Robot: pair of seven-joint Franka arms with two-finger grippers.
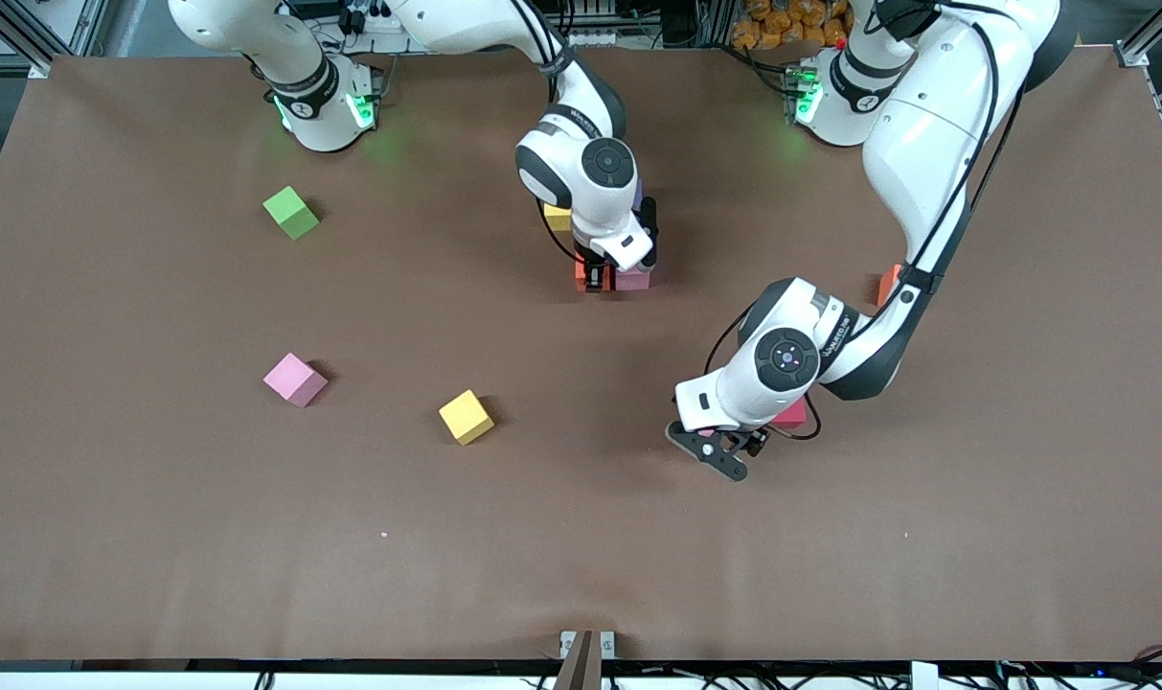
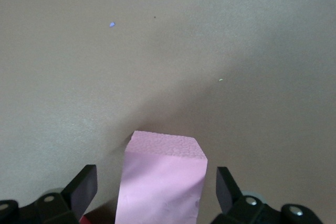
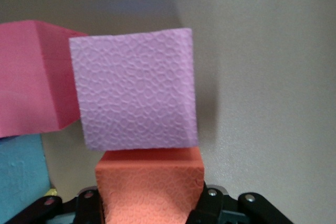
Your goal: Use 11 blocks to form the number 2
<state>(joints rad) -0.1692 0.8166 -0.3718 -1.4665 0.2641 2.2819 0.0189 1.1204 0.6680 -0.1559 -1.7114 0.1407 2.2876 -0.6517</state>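
One green cube [image 1: 291, 212], two yellow cubes [image 1: 466, 417], two robot arms [image 1: 925, 125]

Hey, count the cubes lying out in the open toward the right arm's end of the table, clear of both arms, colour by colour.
green cube: 1
pink cube: 1
yellow cube: 1
Total: 3
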